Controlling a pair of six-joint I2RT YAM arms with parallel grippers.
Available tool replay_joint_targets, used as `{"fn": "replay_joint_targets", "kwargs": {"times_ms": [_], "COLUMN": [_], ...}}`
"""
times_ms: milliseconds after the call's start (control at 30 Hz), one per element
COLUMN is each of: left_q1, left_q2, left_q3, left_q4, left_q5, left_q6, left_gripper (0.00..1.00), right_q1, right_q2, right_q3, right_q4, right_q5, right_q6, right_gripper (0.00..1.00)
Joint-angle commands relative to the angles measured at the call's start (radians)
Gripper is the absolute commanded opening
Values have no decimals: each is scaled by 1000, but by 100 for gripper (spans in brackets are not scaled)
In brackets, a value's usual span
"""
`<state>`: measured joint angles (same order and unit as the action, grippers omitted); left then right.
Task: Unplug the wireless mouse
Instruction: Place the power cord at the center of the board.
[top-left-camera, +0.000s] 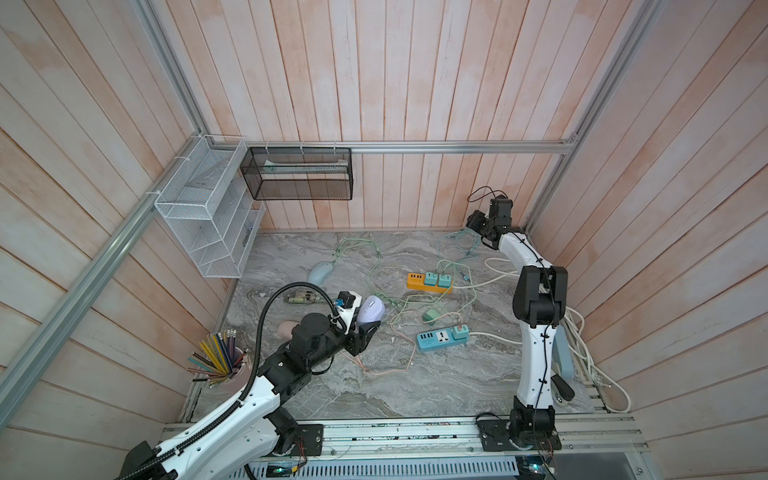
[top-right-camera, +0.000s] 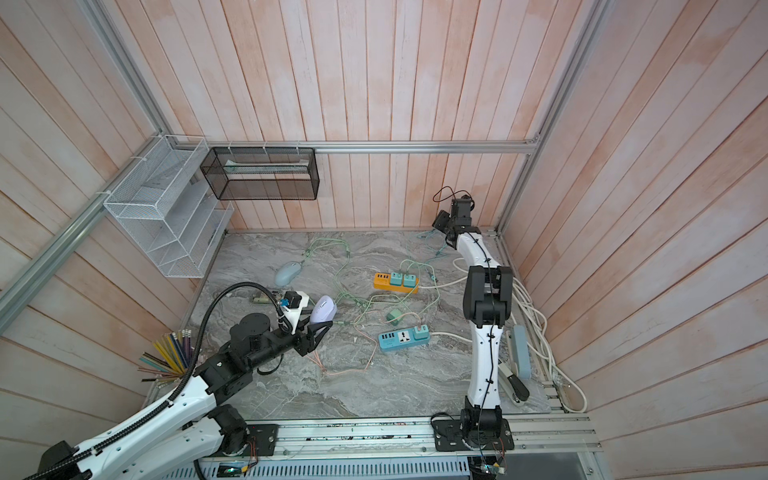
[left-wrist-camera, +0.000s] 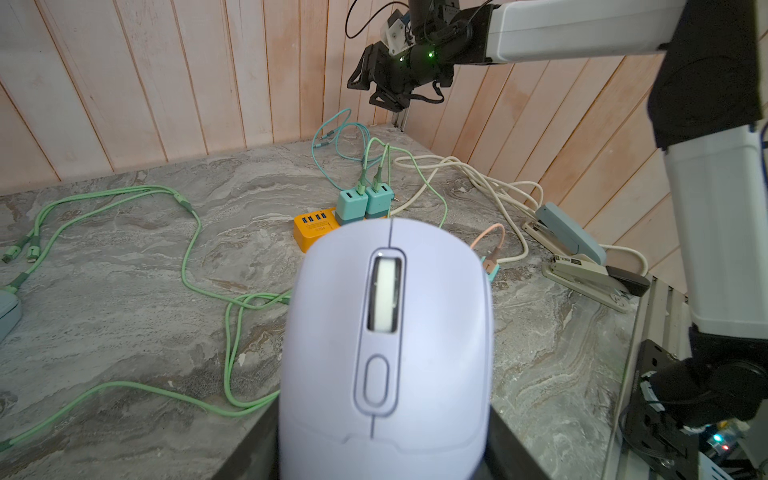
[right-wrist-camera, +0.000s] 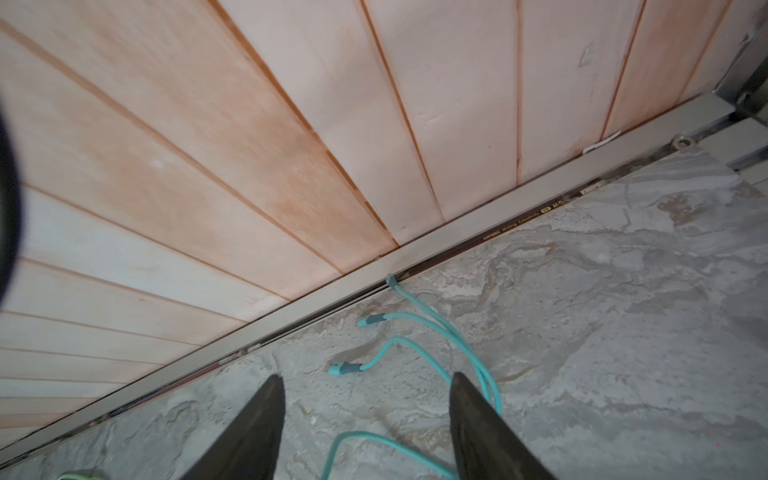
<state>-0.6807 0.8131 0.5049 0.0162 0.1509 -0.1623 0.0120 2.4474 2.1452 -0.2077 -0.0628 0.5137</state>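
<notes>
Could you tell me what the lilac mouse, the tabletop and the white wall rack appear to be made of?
Mouse: probably moulded plastic with a matt lilac finish, going by the smooth shell, fine seams and soft sheen.
Tabletop: grey marble or a marble-print surface. It has swirling veins, but I cannot tell which it is.
Rack: seemingly white-coated metal wire, with thin rods and a see-through mesh.

Soft, even light, faint shadows; walls (top-left-camera: 415, 83) bow at the edges; the mouse (left-wrist-camera: 386, 353) looms slightly blurred up close.

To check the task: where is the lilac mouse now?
In both top views the lilac mouse is held in the left hand, left of the blue power strip.
</notes>
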Motion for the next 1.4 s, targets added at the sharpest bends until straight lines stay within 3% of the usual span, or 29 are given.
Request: {"fn": "replay_joint_targets", "kwargs": {"times_ms": [0,133,333,500,633,767,867,1367], "left_q1": [6,7,12,12,11,13,13,13], "left_q2": [-17,-11,11,-4,-29,-40,-47,-88], "left_q3": [-15,-19,-16,-16,-25,-22,-19,-28], "left_q4": [2,11,34,21,9,-1,-10,-7], "left_q5": [4,4,23,23,12,11,10,35], "left_q6": [0,6,6,5,1,0,0,-20], "left_gripper": [31,31,31,31,31,31,31,31], "right_q1": [-27,-37,-41,-46,-46,-47,-46,-1], "right_q2": [90,167,171,153,126,92,11,-534], "right_q3": [149,252,187,112,51,7,-97,-819], "right_q4": [-166,-241,-212,-149,-99,-78,-17,360], "right_q5": [22,0,-27,-90,-113,-112,-106,-46], "right_q6": [-33,-62,-65,-60,-52,-65,-72,-71], "right_gripper": [64,64,64,55,42,14,0,0]}}
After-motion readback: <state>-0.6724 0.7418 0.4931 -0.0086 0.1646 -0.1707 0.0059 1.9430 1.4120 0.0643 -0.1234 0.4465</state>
